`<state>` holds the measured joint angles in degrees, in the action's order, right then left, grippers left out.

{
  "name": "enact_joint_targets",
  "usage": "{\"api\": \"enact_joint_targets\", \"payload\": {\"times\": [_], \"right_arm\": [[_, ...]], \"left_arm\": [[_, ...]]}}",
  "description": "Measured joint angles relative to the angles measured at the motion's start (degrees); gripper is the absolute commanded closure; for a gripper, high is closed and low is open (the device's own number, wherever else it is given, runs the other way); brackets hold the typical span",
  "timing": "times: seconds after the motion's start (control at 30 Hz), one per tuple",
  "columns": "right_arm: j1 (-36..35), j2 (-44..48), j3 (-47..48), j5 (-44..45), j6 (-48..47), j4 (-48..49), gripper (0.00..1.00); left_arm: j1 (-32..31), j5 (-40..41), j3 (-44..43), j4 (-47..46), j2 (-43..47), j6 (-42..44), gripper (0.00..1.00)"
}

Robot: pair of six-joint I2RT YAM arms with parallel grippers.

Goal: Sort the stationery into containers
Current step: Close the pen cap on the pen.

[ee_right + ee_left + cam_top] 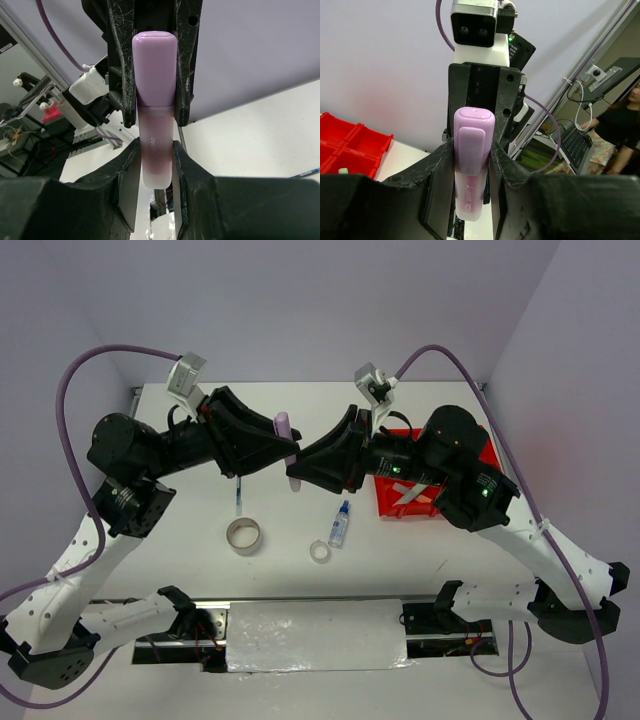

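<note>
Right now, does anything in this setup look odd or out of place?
Yes. The left end effector and the right end effector both clamp the same purple highlighter at once, from opposite sides, holding it in the air above the table. Below them, the blue-capped bottle lies on its side.

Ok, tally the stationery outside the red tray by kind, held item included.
marker: 1
pen: 1
bottle: 1
tape: 2, the beige roll and the clear ring
Total: 5
</note>
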<state>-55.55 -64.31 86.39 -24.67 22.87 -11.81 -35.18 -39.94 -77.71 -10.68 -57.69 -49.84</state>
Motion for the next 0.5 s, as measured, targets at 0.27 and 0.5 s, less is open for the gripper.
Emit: {"api": "enact_joint_targets", "payload": {"times": [0.27, 0.5], "right_arm": [[0.48, -0.44, 0.04, -1.2, 0.28, 0.46, 1.0], [0.59, -0.57, 0.04, -1.42, 0.46, 0.57, 1.0]], "left_arm": [[0.0, -0.74, 0.02, 1.2, -0.09, 0.5, 0.63], [0.04, -0.68, 0.04, 1.68, 0.02, 0.63, 1.0]]}}
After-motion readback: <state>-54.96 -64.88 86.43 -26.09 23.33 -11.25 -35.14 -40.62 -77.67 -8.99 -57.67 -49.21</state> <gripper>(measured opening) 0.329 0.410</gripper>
